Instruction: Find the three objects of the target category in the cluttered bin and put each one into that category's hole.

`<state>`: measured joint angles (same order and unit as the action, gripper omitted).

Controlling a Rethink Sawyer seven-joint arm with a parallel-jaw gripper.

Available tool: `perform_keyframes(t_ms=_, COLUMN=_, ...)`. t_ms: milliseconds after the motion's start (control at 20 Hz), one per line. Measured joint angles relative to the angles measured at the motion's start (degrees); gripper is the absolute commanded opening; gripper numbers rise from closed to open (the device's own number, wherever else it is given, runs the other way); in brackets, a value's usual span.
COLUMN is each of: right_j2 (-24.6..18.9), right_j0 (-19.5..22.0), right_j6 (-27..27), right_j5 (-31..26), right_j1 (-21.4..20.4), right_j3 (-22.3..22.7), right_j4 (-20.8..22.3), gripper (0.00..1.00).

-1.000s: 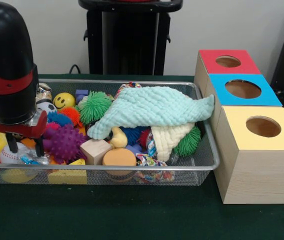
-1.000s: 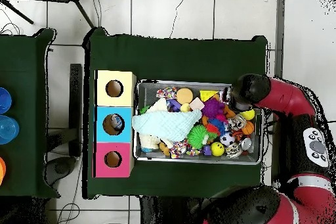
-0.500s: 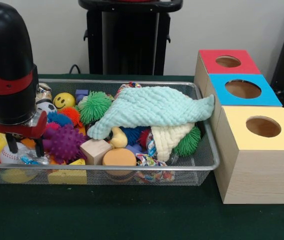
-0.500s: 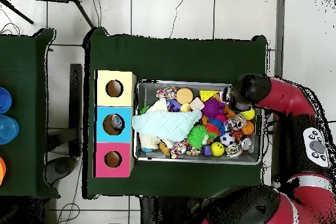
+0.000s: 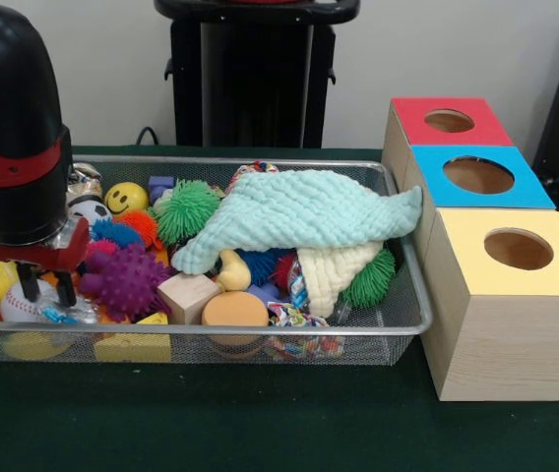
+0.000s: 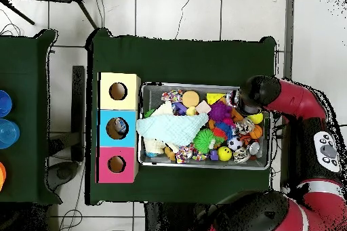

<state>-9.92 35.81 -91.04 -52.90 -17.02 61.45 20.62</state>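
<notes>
Barely anything has shifted over the last second: only the fingers have closed a little, and the clutter lies as it did. From big to small, I see the green bench (image 5: 260,423) carrying that wire basket, with three wooden boxes touching its other end, the yellow-topped box (image 5: 516,256) nearest the front camera, then the blue-topped box (image 5: 481,177), then the red-topped box (image 5: 449,120), each with a round hole. A mint cloth (image 5: 299,218) drapes over the middle of the heap and hides whatever sits under it. My tool (image 5: 46,291) hangs low in the far-from-boxes end, its two fingers (image 5: 29,285) spread a little and closed on nothing, over the clear, shiny packet beside the white baseball (image 5: 19,305) with the purple spiky ball (image 5: 127,278) just beside them. I judge the step in hand is a pick at this corner, so I want to come straight down, keep the fingers clear of the spiky ball and the mesh wall, centre on one object only, and squeeze once both tips are below its widest part. Crowded neighbours could ride up with it, so I lift slowly.
</notes>
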Motion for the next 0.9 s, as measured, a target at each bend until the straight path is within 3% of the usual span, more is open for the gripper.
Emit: perform_keyframes(t_ms=900, right_j2=0.0, right_j0=-0.1, right_j6=0.0, right_j5=-0.8, right_j1=0.3, right_j3=-0.6, right_j4=0.0, gripper=0.0)
